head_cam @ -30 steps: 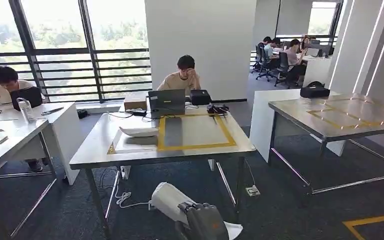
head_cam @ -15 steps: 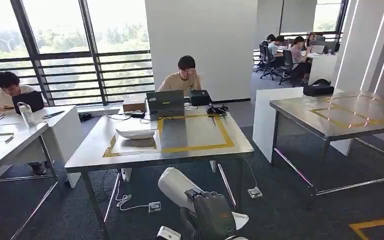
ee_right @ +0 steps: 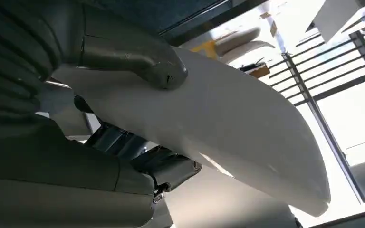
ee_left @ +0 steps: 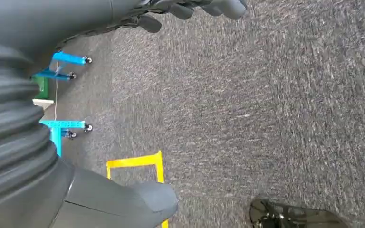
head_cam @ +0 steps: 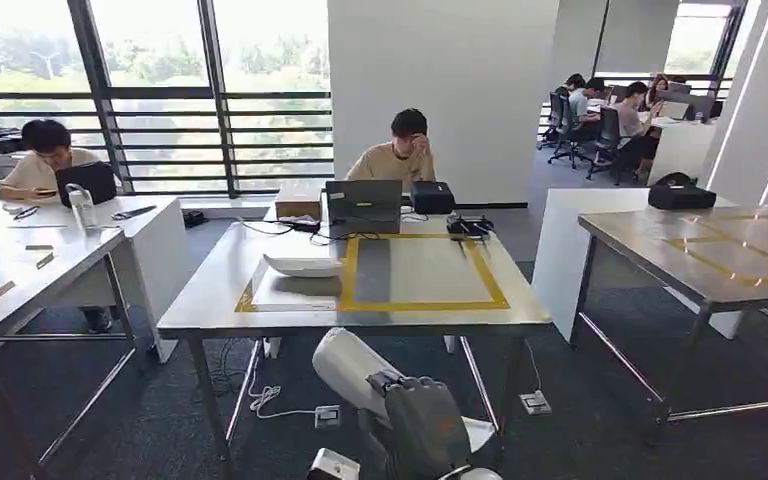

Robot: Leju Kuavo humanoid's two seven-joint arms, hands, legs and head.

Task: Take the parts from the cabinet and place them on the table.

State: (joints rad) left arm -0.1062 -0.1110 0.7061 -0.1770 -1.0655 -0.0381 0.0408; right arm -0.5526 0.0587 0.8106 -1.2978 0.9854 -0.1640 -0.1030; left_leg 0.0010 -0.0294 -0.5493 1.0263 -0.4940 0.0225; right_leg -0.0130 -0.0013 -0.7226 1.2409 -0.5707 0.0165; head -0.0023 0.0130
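You are carrying a white curved part [head_cam: 345, 368], gripped in the right robot hand [head_cam: 422, 425] at bottom centre, toward the worktop [head_cam: 210, 312]; next lift it onto the taped area [head_cam: 422, 270]

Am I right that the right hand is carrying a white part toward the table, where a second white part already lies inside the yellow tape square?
Not quite. The right hand does hold a white part, and a second white part lies on the table. But the head view shows that one beside the yellow tape square, outside it, not inside.
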